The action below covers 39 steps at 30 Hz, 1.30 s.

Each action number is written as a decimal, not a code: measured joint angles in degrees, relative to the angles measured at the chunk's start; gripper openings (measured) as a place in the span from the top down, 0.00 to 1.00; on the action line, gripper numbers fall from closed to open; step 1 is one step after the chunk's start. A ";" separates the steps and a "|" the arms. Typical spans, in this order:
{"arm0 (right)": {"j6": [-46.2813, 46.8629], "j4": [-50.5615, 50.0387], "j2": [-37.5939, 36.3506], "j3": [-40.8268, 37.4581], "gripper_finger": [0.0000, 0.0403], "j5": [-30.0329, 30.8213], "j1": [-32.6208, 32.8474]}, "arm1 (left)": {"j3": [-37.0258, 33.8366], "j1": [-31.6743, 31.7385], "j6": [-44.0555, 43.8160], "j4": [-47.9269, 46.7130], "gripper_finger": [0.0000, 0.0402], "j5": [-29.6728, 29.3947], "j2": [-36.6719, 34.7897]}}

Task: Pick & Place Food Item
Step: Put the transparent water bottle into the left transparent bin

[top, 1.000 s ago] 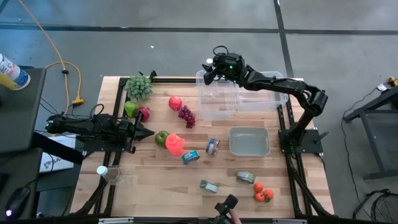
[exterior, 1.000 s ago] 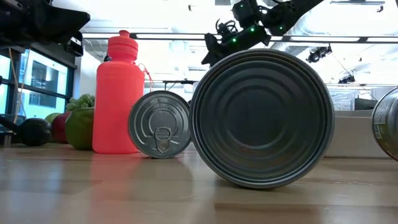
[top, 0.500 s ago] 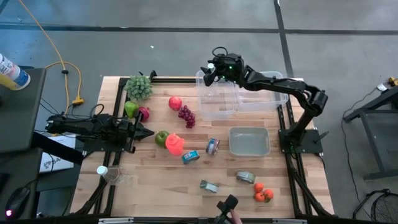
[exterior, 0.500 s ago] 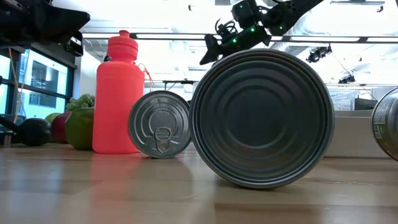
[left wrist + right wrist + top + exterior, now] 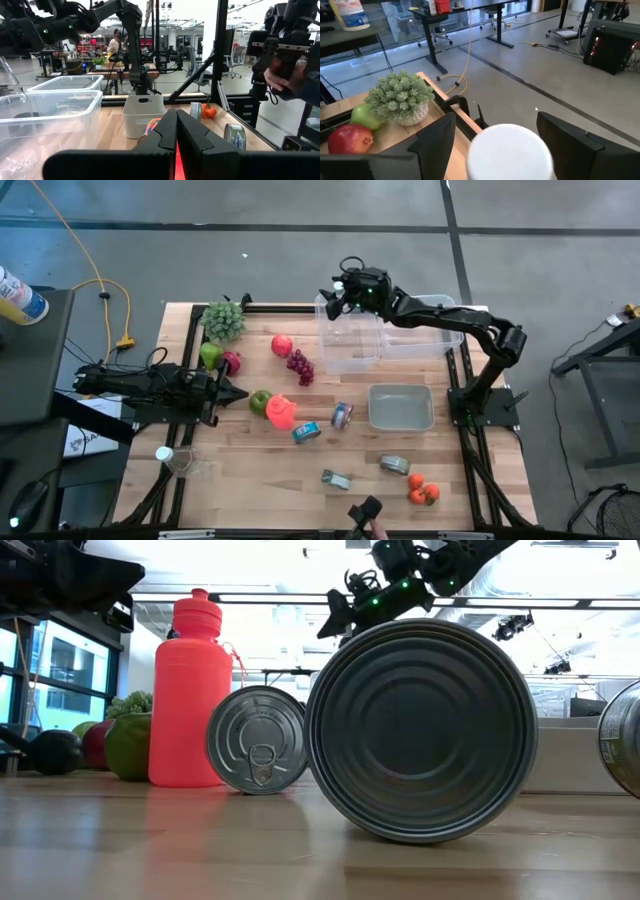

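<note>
Right gripper (image 5: 495, 127): it hangs in the air above the far left corner of the clear bin (image 5: 322, 330), at the far side of the table (image 5: 250, 470).
Right fingers (image 5: 432, 137): they stand wide apart, with nothing clamped.
White item (image 5: 510, 152): it sits between the two right fingers, close in front of the wrist camera. On one side a narrow gap shows between the finger and the item. On the other side the finger's edge meets the item's outline, and I cannot tell if they touch.
Item's direction: only a round white face shows, so I cannot tell its long axis or which way it points.
Beyond the item: the table's far left corner, with the plant (image 5: 402, 95), a green fruit (image 5: 364, 116) and a red fruit (image 5: 350, 137) beside it.
Left gripper (image 5: 240, 392): it waits well above the table at its left side, fingers pressed together and empty, near the green apple (image 5: 260, 401) and the red bottle (image 5: 281, 412).
</note>
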 joint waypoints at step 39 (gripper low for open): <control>-11.62 -11.70 -19.19 0.00 0.33 12.05 37.10 | 1.09 0.01 1.01 -0.28 1.00 -7.39 0.01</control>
